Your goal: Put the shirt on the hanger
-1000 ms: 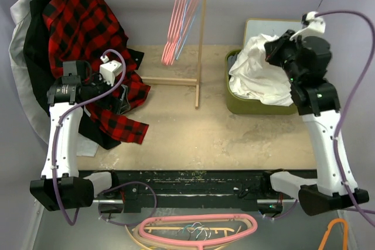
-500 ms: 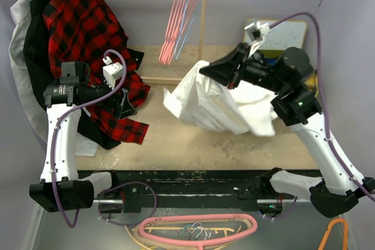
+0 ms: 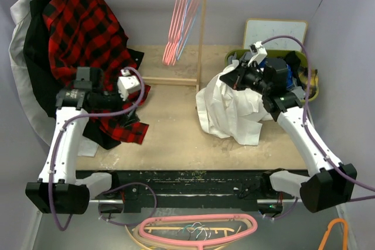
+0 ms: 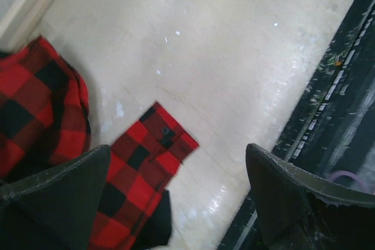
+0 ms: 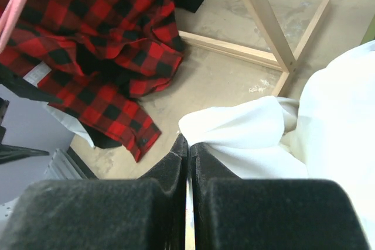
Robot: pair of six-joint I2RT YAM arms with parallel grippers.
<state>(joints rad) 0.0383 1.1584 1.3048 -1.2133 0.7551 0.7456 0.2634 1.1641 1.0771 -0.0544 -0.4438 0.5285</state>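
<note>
The right fingers (image 5: 170, 174) are pressed fully together, pinching a fold of the white shirt (image 3: 231, 109). From that hold the shirt hangs down in a crumpled bunch, and its lower part rests on the table (image 3: 176, 139), just right of the middle. It lies close beside the foot of the wooden rack (image 3: 202, 39). Behind the right arm sits a green bin (image 3: 310, 89) with a small whiteboard (image 3: 275, 30) leaning behind it.

The left fingers (image 4: 58, 191) stand spread wide with nothing between them. They hover over the table at the left, above a cuff of the red-and-black plaid shirt (image 3: 88, 33) (the cuff's dark button shows plainly in the left wrist view). That plaid shirt hangs from the rail at the back left over darker clothes, and its lower part spills onto the table.

The light-blue hanger (image 3: 188, 26) hangs from the same rail near the rack's upright, pressed in among several pink hangers (image 3: 174, 27), well apart from both arms and from the white shirt. Below the table's near edge lie more pink hangers (image 3: 199, 226) in a loose pile.
</note>
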